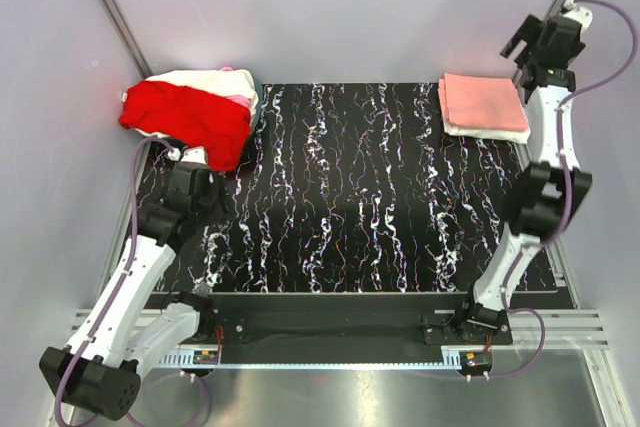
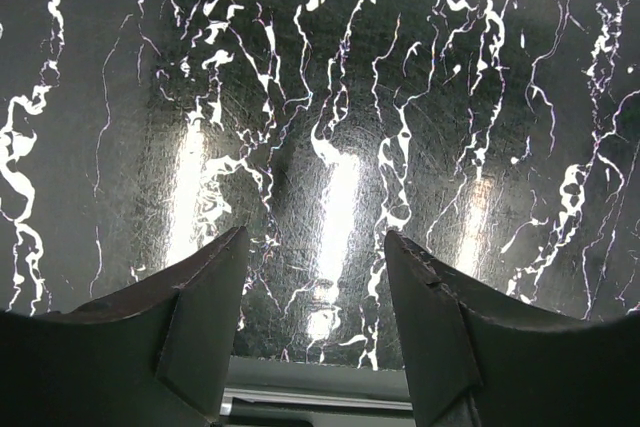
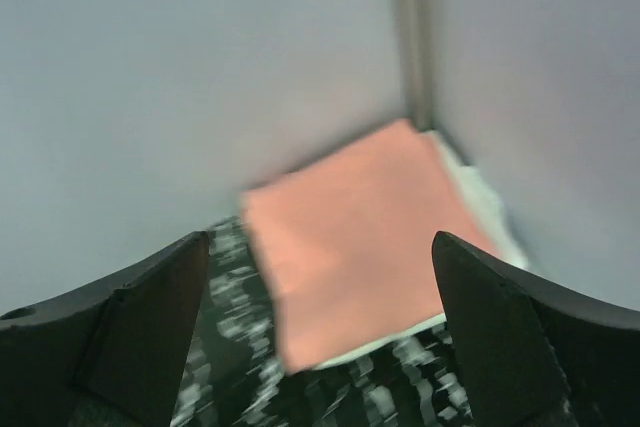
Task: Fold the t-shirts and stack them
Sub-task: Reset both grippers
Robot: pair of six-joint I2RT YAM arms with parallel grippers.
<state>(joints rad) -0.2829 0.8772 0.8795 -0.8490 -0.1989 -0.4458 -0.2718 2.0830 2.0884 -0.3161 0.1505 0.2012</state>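
– Grippers?
– Left gripper [image 2: 315,247]: wide, empty, over bare mat [image 1: 350,197] just beside red t-shirt [image 1: 190,112] heaped on unfolded pile [image 1: 220,79], far left. Right gripper [image 3: 320,239]: wide too, empty, raised above salmon-pink t-shirt [image 1: 483,100], folded on white t-shirt [image 1: 480,132], far right
– Tip for next pick?
– Probably: pinch red hem edge only, single layer, drag flat to mat centre before folding, keep right clear of stack

The left pincer [image 2: 316,239] is seen with its two dark fingers [image 2: 205,297] spread apart at the lower edge. Between and beyond them a glossy black worktop [image 2: 320,67] veined with white is shown, streaked by three pale glares.
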